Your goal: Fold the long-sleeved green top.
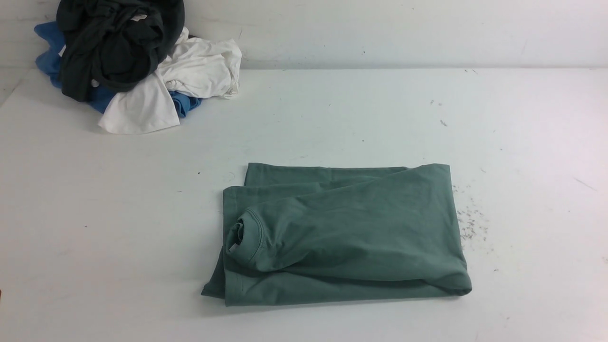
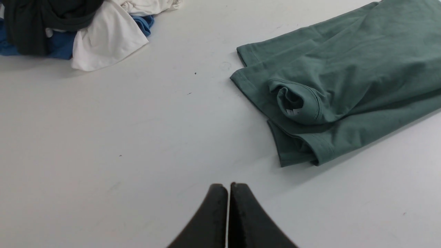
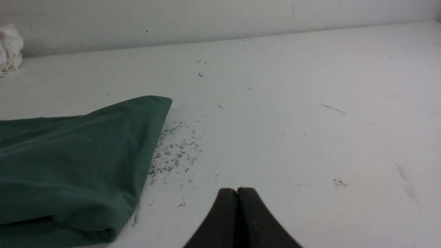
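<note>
The green long-sleeved top (image 1: 342, 232) lies folded into a compact rectangle at the middle of the white table (image 1: 95, 228). Its ribbed neck (image 1: 244, 237) faces left, with a bit of white label inside. The chest logo is hidden. The top also shows in the left wrist view (image 2: 344, 79) and in the right wrist view (image 3: 69, 165). My left gripper (image 2: 228, 187) is shut and empty over bare table, apart from the top's neck side. My right gripper (image 3: 237, 191) is shut and empty over bare table, beside the top's other side. Neither gripper shows in the front view.
A heap of a black garment (image 1: 114, 42), a white garment (image 1: 190, 76) and a blue garment (image 1: 47, 52) lies at the table's far left corner against the wall. Dark specks (image 1: 470, 223) dot the table right of the top.
</note>
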Motion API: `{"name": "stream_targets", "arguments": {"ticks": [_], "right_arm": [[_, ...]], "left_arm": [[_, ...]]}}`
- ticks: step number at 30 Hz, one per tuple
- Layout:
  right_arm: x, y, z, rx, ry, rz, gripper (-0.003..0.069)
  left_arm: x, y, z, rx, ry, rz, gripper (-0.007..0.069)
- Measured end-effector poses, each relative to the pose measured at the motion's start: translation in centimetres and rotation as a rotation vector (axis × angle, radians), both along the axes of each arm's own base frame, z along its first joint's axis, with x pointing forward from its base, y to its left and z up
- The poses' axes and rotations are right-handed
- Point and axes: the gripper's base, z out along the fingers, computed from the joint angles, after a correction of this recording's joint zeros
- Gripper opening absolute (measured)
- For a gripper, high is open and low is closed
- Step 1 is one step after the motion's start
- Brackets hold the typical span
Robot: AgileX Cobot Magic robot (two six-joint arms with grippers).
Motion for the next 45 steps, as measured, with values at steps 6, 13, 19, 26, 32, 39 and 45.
{"name": "stream_targets", "arguments": {"ticks": [6,13,19,26,32,39,45], "right_arm": [[0.0,0.0,0.0,0.000,0.000,0.000,-0.0015],[0.0,0.0,0.0,0.000,0.000,0.000,-0.0015],[0.0,0.0,0.0,0.000,0.000,0.000,-0.0015],[0.0,0.0,0.0,0.000,0.000,0.000,-0.0015],[0.0,0.0,0.0,-0.001,0.000,0.000,-0.0015],[0.0,0.0,0.0,-0.001,0.000,0.000,-0.0015],[0.0,0.0,0.0,-0.002,0.001,0.000,-0.0015]], "left_arm": [[0.0,0.0,0.0,0.000,0.000,0.000,-0.0007],[0.0,0.0,0.0,0.000,0.000,0.000,-0.0007],[0.0,0.0,0.0,0.000,0.000,0.000,-0.0007],[0.4,-0.3,-0.9,-0.028,-0.050,-0.004,-0.0007],[0.5,-0.1,-3.5,-0.194,-0.287,0.113,-0.0007],[0.7,0.9,-9.4,-0.213,-0.387,0.325,-0.0007],[0.8,1.0,-12.2,-0.178,-0.330,0.351,-0.0007]]}}
